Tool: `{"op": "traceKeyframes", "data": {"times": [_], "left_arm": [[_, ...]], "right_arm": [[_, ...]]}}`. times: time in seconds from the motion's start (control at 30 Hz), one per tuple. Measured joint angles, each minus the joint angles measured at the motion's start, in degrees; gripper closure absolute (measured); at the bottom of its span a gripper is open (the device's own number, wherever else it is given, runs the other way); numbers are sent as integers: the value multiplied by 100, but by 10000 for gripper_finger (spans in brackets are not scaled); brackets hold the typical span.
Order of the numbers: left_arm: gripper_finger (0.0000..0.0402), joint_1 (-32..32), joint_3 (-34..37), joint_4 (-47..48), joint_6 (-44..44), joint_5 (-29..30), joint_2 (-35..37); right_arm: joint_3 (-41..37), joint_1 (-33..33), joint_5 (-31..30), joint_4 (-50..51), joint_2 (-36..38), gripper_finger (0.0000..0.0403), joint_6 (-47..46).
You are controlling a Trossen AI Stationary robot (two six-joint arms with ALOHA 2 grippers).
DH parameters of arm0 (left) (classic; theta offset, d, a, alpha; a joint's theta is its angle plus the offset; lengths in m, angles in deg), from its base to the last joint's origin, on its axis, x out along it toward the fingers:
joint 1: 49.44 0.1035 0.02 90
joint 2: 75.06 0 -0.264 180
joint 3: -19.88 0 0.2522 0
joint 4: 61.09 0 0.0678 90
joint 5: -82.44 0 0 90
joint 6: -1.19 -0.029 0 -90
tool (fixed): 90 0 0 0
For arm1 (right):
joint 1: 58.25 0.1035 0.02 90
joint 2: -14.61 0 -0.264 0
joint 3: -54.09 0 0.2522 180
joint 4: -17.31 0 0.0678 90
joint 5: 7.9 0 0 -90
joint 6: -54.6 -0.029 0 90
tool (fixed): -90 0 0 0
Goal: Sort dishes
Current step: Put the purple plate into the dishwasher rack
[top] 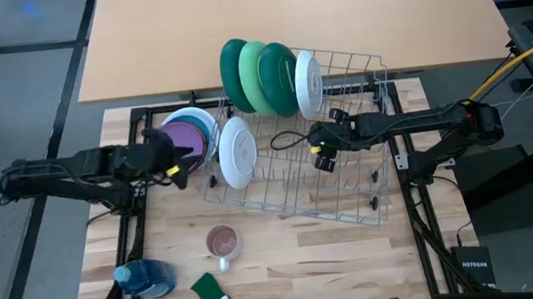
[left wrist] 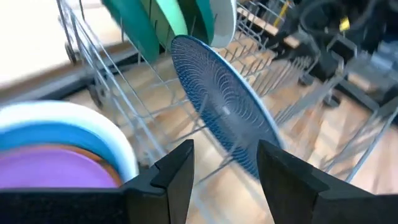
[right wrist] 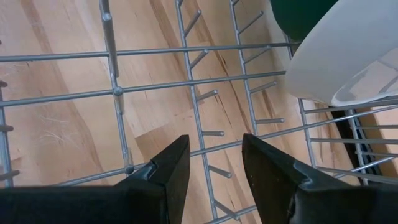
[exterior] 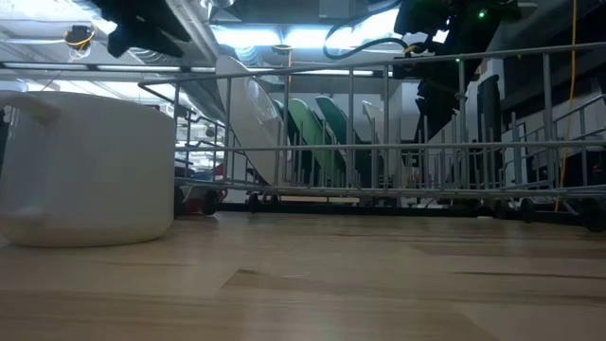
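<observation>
A wire dish rack (top: pixel 350 175) stands mid-table. In its far slots two dark green plates (top: pixel 234 71), a light green one (top: pixel 256 74) and a white one (top: pixel 307 82) stand on edge. A blue-patterned plate (left wrist: pixel 224 112), white-backed in the high view (top: pixel 237 153), leans on edge in the rack's left end. Left of the rack lies a stack with a purple plate (top: pixel 185 137) on top of blue and white ones. My left gripper (left wrist: pixel 227 180) hovers open beside the stack, facing the blue-patterned plate, holding nothing. My right gripper (right wrist: pixel 214 168) hangs open over the rack's wires.
Near the front edge stand a small white mug (top: pixel 223 242), a green sponge (top: pixel 209 292) and a blue bottle (top: pixel 145 277). A tan table (top: pixel 282 17) lies beyond the far edge. The rack's right half (top: pixel 362 189) holds no plates.
</observation>
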Motion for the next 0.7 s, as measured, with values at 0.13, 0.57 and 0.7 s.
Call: {"op": "traceKeyframes", "data": {"times": [0.13, 0.57, 0.7], "left_arm": [[244, -7, 0, 626, -544, -26, 276], [245, -13, 0, 2852, -1367, -822, -259], [245, -13, 0, 2997, -1608, -824, -613]], "right_arm": [[0, 0, 219, -4, 0, 251, -13], [0, 0, 617, -201, 0, 251, -76], [0, 0, 635, -286, 0, 251, -76]]}}
